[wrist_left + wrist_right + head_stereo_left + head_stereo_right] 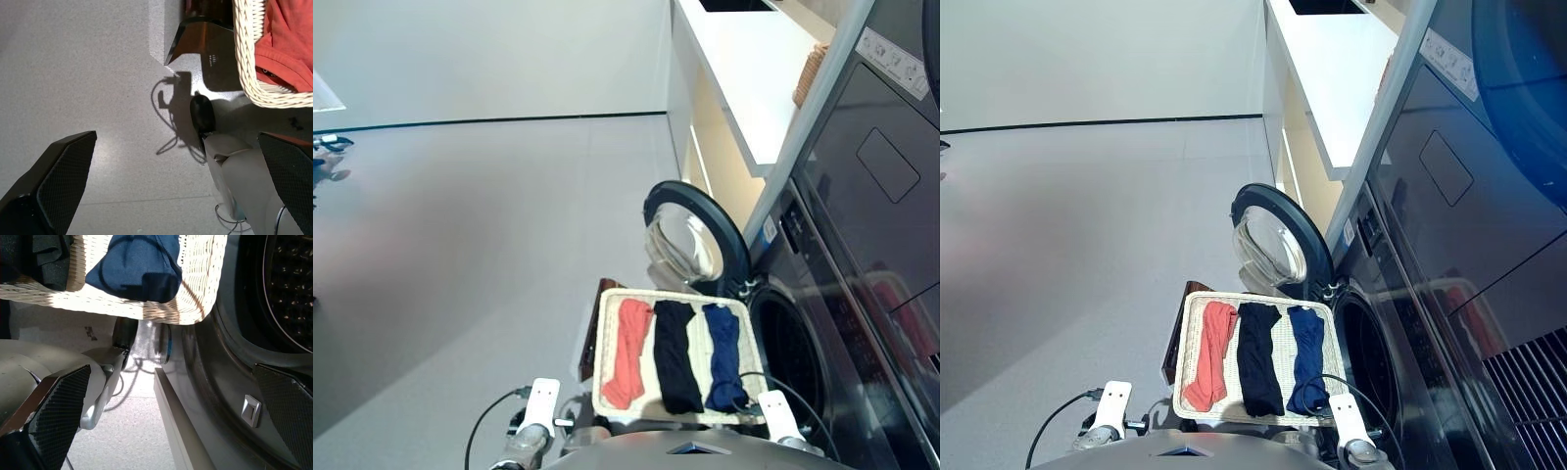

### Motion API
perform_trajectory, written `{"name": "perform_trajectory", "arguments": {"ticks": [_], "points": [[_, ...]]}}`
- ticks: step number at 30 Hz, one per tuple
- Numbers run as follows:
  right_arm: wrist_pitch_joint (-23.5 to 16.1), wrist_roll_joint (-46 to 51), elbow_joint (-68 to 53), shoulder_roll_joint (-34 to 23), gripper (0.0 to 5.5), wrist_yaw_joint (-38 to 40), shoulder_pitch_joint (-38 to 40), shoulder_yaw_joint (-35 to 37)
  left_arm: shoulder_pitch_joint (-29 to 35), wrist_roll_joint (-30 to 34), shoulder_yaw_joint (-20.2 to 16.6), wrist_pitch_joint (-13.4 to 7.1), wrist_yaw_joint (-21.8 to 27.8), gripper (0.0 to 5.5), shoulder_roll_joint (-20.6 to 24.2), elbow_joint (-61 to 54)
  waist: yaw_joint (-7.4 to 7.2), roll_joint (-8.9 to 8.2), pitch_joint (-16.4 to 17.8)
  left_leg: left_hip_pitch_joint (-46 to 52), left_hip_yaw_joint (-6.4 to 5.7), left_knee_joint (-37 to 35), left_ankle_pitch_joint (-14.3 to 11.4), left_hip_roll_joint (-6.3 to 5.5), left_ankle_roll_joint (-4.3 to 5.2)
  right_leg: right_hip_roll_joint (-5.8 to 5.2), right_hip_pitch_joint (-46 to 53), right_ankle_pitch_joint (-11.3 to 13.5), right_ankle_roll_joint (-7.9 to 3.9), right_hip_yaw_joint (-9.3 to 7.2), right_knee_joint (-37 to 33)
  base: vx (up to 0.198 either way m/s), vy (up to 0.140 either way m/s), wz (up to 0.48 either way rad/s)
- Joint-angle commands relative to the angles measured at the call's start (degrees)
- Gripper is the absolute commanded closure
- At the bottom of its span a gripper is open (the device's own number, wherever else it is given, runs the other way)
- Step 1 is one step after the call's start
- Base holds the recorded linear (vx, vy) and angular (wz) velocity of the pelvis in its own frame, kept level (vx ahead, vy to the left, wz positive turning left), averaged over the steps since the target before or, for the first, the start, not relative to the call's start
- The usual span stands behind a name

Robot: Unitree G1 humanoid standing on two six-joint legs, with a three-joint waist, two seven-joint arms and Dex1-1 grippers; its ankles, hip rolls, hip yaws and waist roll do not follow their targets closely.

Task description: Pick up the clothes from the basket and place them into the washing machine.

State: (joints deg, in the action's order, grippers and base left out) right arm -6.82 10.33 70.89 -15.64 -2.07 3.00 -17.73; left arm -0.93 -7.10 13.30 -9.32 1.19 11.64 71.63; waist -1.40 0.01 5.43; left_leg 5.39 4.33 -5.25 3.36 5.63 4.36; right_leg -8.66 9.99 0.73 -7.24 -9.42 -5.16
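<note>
The cream wicker basket [600,364] sits in front of the washing machine [847,323], whose round door [690,233] stands open. In the basket lie three clothes side by side: coral-red [625,352], black [674,354] and navy blue [724,354]. My left gripper [177,137] is open and empty, low beside the basket's corner [244,73] where the coral-red garment [288,44] shows. My right gripper [172,368] is open and empty, under the basket's corner that holds the navy garment [137,264], next to the studded drum [288,284].
A dark stand [589,338] carries the basket. A white counter [754,78] with a small brown wicker basket [810,73] runs behind the machine. A dark flat-panelled unit [891,166] sits above it. Grey floor [460,255] spreads to the left.
</note>
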Motion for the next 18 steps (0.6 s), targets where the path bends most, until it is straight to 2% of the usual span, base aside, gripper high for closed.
{"name": "perform_trajectory", "arguments": {"ticks": [1,5,9,14,18], "points": [[-1.2,-0.81,0.64,-0.38,0.0,-0.25,-5.88,-0.31,5.67,1.07,2.03,-0.38,0.63,0.0,0.43,2.43,0.94,-0.23,4.22,3.49,2.51,0.25,-4.64,-0.55,0.45,-2.57,-1.56,0.39,-1.46,-2.03,0.64,0.0,0.0,0.0],[-1.35,-1.07,0.92,-0.54,0.0,0.37,-6.04,-0.17,5.89,-0.68,1.37,-1.11,-0.82,0.0,0.17,2.11,1.1,-0.17,4.2,3.79,2.42,0.25,-4.84,-0.64,0.4,-2.62,-1.26,0.14,-1.41,-2.2,0.77,0.0,0.0,0.0],[-2.24,3.69,-4.25,-1.21,0.0,2.06,-7.07,2.04,6.59,-10.02,0.24,-2.93,-2.09,0.0,-0.29,-5.65,1.02,0.09,5.14,3.73,2.36,0.25,-4.55,-0.61,0.38,-2.63,-1.65,-0.06,-1.43,-2.25,1.57,0.0,0.0,0.0],[-2.89,6.29,-25.37,-2.53,0.0,4.9,-6.85,2.51,5.94,-18.09,1.8,-4.02,-3.23,0.0,0.12,-23.73,0.64,0.35,6.8,3.73,2.28,0.25,-4.22,-0.37,0.38,-2.68,-2.08,-0.41,-1.37,-2.22,2.84,0.0,0.0,0.0],[-4.97,8.96,-39.89,-2.79,0.0,7.08,-8.8,1.88,8.69,-21.4,4.06,-5.02,-5.57,0.0,0.49,-33.2,0.27,0.34,9.2,2.81,2.28,1.05,-3.82,0.06,0.25,-2.44,-4.34,-1.0,-1.33,-1.39,5.33,-0.065,0.001,0.074]]}}
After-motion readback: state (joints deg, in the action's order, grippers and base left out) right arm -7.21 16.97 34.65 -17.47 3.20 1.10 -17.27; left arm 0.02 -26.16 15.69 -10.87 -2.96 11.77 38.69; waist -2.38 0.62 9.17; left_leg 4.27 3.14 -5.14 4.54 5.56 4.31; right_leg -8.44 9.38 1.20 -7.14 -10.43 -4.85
